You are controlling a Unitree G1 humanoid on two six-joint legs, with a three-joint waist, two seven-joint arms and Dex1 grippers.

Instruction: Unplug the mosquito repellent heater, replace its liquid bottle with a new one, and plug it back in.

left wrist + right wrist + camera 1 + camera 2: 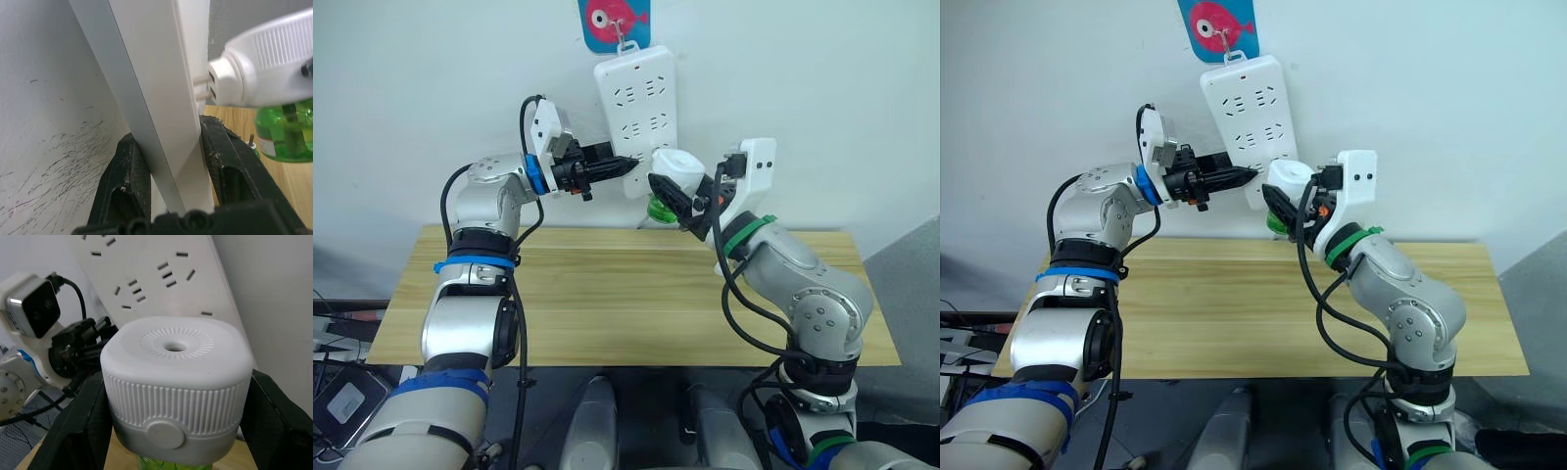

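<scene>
The white mosquito repellent heater [176, 387] is against the lower part of the white wall power strip [641, 108]. My right gripper [668, 186] is shut on its ribbed sides. A green liquid bottle [286, 134] hangs under the heater. In the left wrist view the heater's metal prongs [201, 88] show partly between its body and the strip's face. My left gripper [168, 134] is shut on the strip's edge, one black finger on each side, just left of the heater.
The strip hangs tilted from a hook on a blue-and-pink fish sticker [612, 20] on the white wall. Below lies a light wooden table [607, 294], with grey floor off its right end.
</scene>
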